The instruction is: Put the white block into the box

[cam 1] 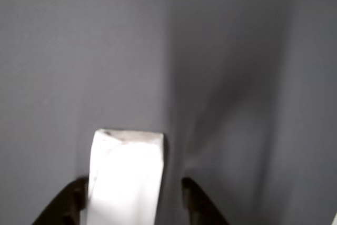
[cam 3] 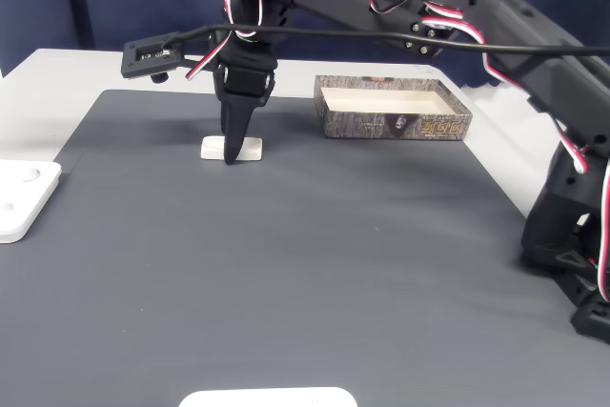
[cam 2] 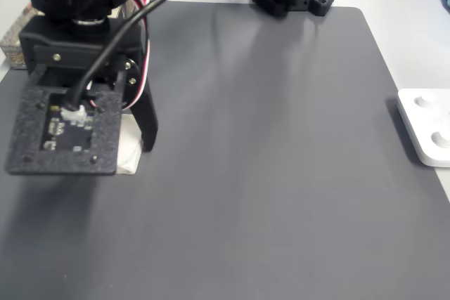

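The white block (cam 1: 126,175) lies flat on the dark grey mat. My gripper (cam 1: 134,188) is down over it, open. The left dark finger (cam 1: 66,204) sits close against the block, and the right finger (cam 1: 197,204) stands a small gap away. In a fixed view the gripper (cam 3: 232,153) points straight down onto the block (cam 3: 251,148), hiding its middle. In the other fixed view a black finger (cam 2: 148,128) stands beside the block (cam 2: 129,154), which the camera mount half hides. The box (cam 3: 393,124), beige inside with a speckled rim, lies to the right of the block.
A flat white device (cam 3: 17,199) rests at the mat's left edge, the same device (cam 2: 426,128) showing at the right in the other fixed view. Another white object (cam 3: 269,397) lies at the mat's near edge. The arm's base (cam 3: 572,235) stands at the right.
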### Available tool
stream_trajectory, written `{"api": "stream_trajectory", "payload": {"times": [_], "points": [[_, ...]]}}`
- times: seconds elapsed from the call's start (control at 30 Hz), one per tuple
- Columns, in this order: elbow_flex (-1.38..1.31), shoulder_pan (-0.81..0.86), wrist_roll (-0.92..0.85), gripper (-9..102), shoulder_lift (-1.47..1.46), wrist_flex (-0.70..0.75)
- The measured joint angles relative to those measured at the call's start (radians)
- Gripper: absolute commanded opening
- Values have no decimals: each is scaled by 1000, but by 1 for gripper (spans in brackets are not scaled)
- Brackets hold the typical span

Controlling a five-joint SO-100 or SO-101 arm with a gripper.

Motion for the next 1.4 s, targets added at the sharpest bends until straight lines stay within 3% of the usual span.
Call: {"api": "stream_trajectory", "payload": {"times": [0.57, 1.13, 1.4], "points": [[-9, -9, -150, 21, -8, 0], [-9, -28, -210, -1, -8, 49], [-9, -28, -227, -2, -8, 54]]}}
